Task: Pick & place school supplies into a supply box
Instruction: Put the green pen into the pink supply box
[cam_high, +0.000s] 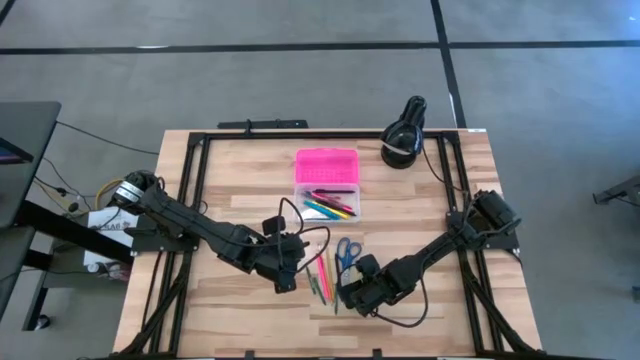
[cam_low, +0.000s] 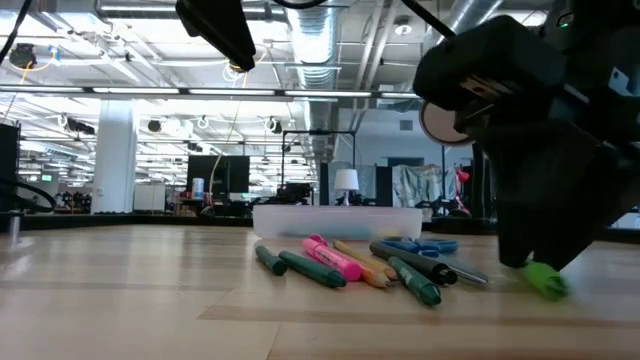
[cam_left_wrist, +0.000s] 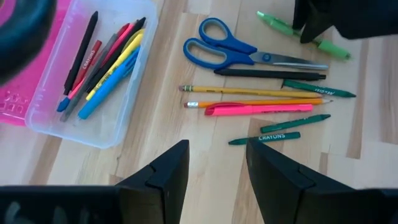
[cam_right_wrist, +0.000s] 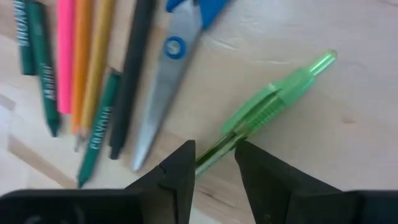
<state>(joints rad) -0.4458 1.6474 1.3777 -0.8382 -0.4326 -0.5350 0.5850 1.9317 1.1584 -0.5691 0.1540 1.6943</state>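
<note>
Pen, light green (cam_right_wrist: 273, 102): lies on table (cam_high: 230, 170), middle between parted fingers of right gripper (cam_right_wrist: 214, 163), not clamped | scissors (cam_right_wrist: 168, 68), crayons, pencils: just beside that gripper | supply box (cam_high: 327, 180): ahead of both grippers, lid folded back, pens inside | left gripper (cam_left_wrist: 217, 165): spread, empty, near pile.

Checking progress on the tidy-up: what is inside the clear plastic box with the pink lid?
The clear plastic box holds several pens and markers: black, red, grey, yellow, blue. Anything beneath them is hidden.
</note>
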